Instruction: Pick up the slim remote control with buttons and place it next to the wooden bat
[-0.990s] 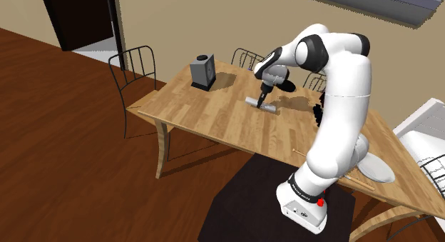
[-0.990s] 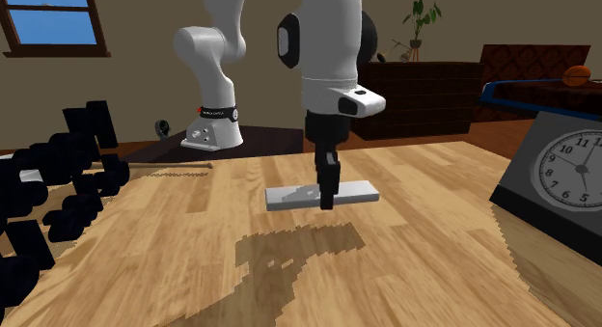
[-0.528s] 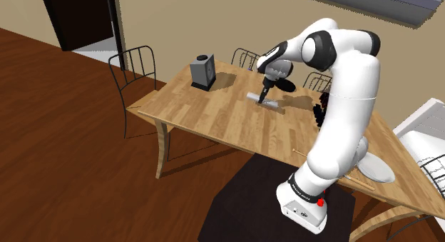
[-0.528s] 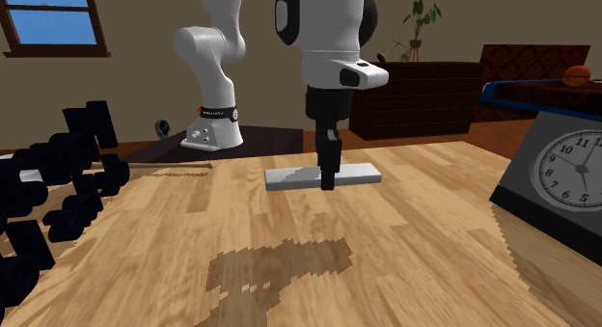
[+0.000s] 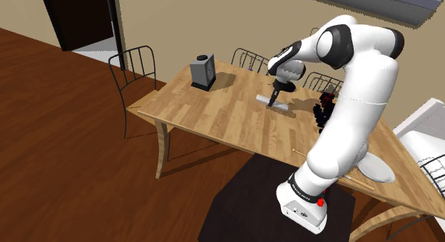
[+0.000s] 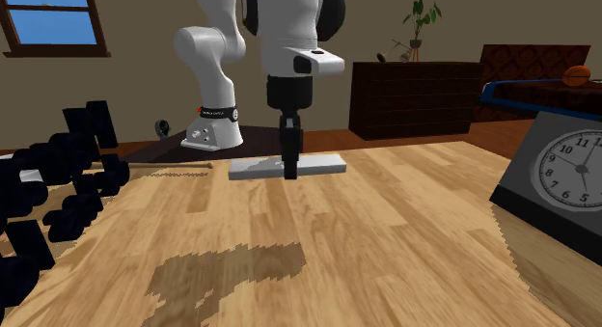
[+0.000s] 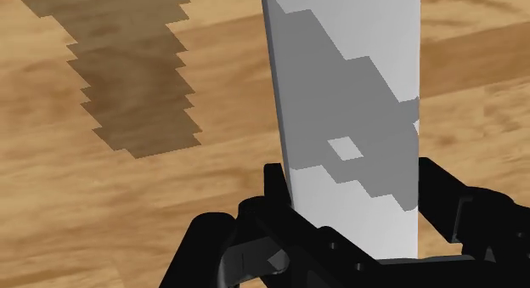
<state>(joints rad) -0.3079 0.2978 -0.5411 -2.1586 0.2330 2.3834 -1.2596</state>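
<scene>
Shoulder view: the black gripper (image 5: 273, 98) hangs over the middle of the wooden table (image 5: 207, 116), its two fingers closed tight on the flat sides of the slim remote (image 5: 279, 103), which is drawn as a plain grey slab. Second exterior view: the remote (image 6: 328, 163) lies level in the gripper (image 6: 290, 173) and sits clear of the tabletop, with its shadow cast well below on the boards. Wrist view: the remote (image 7: 348, 108) runs out from between the fingers (image 7: 276, 189). The pick-up looks done. The carry and the set-down remain, since the thin wooden stick (image 5: 294, 150) that I take for the bat lies well apart, near the stand.
</scene>
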